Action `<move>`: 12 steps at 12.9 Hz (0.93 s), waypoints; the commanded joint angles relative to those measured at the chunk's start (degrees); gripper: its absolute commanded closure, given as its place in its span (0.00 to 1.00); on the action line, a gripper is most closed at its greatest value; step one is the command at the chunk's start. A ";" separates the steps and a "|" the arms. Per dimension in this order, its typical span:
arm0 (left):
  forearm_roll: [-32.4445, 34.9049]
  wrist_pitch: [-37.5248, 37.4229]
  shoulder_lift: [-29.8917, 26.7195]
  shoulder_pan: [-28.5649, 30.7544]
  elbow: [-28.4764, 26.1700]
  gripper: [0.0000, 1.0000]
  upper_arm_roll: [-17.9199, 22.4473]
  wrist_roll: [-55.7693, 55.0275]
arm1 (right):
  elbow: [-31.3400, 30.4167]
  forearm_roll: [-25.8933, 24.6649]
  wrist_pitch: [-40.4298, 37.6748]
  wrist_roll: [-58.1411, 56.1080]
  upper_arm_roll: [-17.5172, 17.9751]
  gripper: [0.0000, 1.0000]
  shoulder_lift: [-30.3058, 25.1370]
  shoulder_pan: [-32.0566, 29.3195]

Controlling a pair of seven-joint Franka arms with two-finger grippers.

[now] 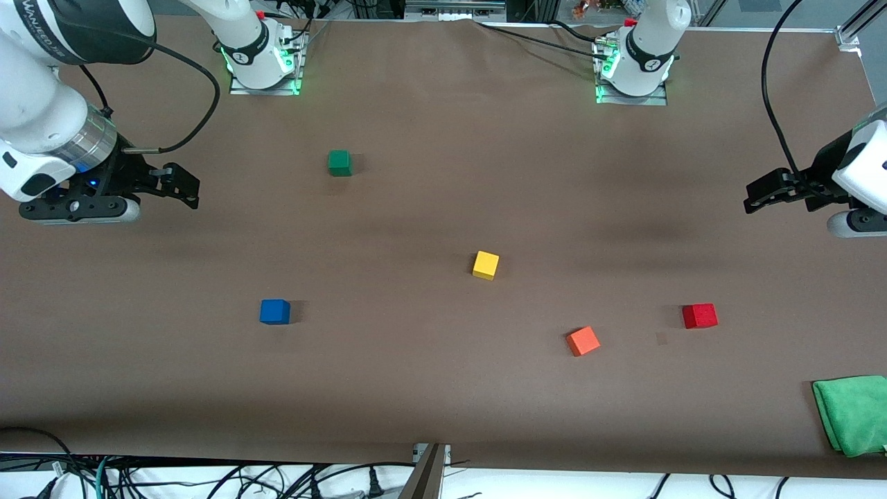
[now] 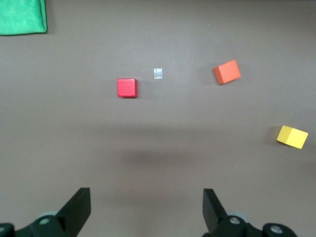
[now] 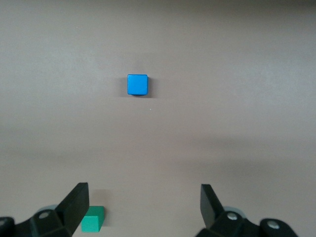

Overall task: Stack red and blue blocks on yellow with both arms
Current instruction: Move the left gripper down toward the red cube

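brown matting covered the whole table [image 1: 443, 208], with five small cubes scattered well apart on it. the yellow cube [image 1: 486, 265] sat near the middle. the blue cube [image 1: 275, 312] lay nearer the front camera, toward the right arm's end, and the red cube [image 1: 699, 316] lay toward the left arm's end, with an orange cube [image 1: 583, 341] between red and yellow, nearest the camera. a green cube [image 1: 339, 163] sat closer to the bases. a folded green cloth [image 1: 852, 414] rested at the table's corner. the right gripper [image 1: 181, 187] hung over bare table at its own end, fingers spread wide and holding nothing. the left gripper [image 1: 762, 194] hung likewise at its end, fingers apart and empty.
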 commanded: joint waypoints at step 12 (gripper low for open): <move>0.84 17.65 20.93 5.11 -1.25 0.00 0.13 4.46 | 1.35 -0.16 -0.31 0.27 0.35 0.01 0.55 -0.47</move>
